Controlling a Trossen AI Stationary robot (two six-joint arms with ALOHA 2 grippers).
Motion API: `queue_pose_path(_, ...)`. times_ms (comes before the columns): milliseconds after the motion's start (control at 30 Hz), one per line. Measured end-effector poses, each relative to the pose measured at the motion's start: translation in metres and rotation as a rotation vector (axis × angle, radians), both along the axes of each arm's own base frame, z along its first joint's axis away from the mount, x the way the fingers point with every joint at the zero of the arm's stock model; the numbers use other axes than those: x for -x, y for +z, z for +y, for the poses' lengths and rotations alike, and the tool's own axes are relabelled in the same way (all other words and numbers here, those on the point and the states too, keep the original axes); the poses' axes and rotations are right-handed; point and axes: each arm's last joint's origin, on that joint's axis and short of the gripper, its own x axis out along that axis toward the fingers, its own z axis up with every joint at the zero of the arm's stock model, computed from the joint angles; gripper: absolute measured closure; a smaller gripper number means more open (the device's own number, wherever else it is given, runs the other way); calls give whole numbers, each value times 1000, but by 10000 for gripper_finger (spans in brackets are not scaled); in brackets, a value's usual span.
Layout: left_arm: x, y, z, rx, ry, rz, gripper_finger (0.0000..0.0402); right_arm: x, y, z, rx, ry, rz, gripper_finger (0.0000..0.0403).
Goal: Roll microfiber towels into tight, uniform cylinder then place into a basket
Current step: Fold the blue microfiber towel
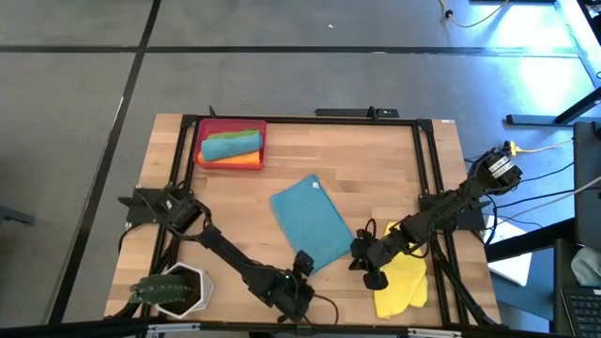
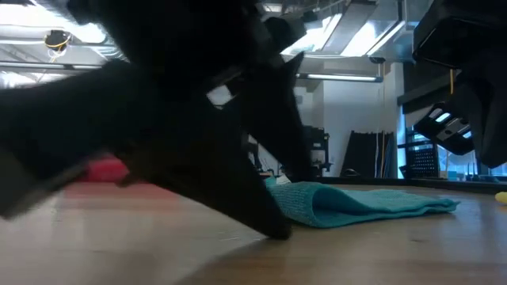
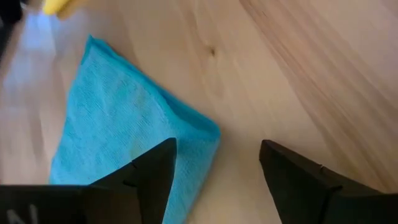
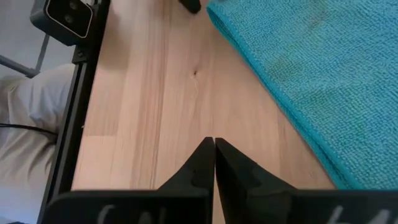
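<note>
At the near edge, the left gripper (image 1: 302, 266) is seen with fingers spread, beside the near corner of a flat, fuzzy teal towel (image 1: 311, 222). To its right, the right gripper (image 1: 362, 255) is pressed together, empty, beside a crumpled yellow towel (image 1: 402, 283). Far left, rolled teal, green and orange towels (image 1: 231, 145) are held in the shallow red basket (image 1: 202, 136).

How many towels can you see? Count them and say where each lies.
5. A teal towel lies flat mid-table; a yellow towel lies at the near right edge; a teal roll, a green towel and an orange towel sit in the basket. More may be hidden there.
</note>
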Motion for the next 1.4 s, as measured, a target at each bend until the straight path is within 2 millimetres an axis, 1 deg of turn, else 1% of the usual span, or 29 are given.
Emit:
queue_pose_path(167, -6, -15, 2, -50, 0, -7, 174, 0, 0, 0, 0, 0, -1, 387)
queue_pose_path(233, -5, -16, 2, -66, 0, -7, 179, 0, 0, 0, 0, 0, 0, 387)
queue_pose_path(333, -6, -16, 2, -93, -30, 5, 200, 0, 0, 0, 5, 5, -3, 387)
queue_pose_path(467, -4, -18, -1, -156, -66, 7, 247, 0, 0, 0, 12, 14, -7, 387)
queue_pose_path(633, -3, -19, -1, -148, -66, 14, 327, 0, 0, 0, 17, 20, -9, 387)
queue_pose_path(733, -4, -18, -3, -141, -67, -5, 378, 2, 0, 2, 51, 68, -29, 387)
queue_pose_path(800, -4, -18, -3, -123, -45, -17, 395, 4, 0, 5, 99, 118, -57, 387)
queue_pose_path(967, -3, -17, -5, -43, 65, -89, 400, 10, 0, 14, 260, 166, -145, 387)
queue_pose_path(1100, 3, -15, -14, -14, 70, -108, 401, 17, 0, 21, 350, 172, -190, 374)
queue_pose_path(1200, 15, -13, -21, 21, 74, -61, 401, 20, -4, 29, 407, 150, -222, 347)
queue_pose_path(1267, 20, -10, -27, 71, 95, -76, 401, 20, -10, 35, 435, 151, -253, 323)
queue_pose_path(1400, 29, -4, -39, 112, 119, -109, 401, 15, -26, 48, 483, 201, -332, 265)
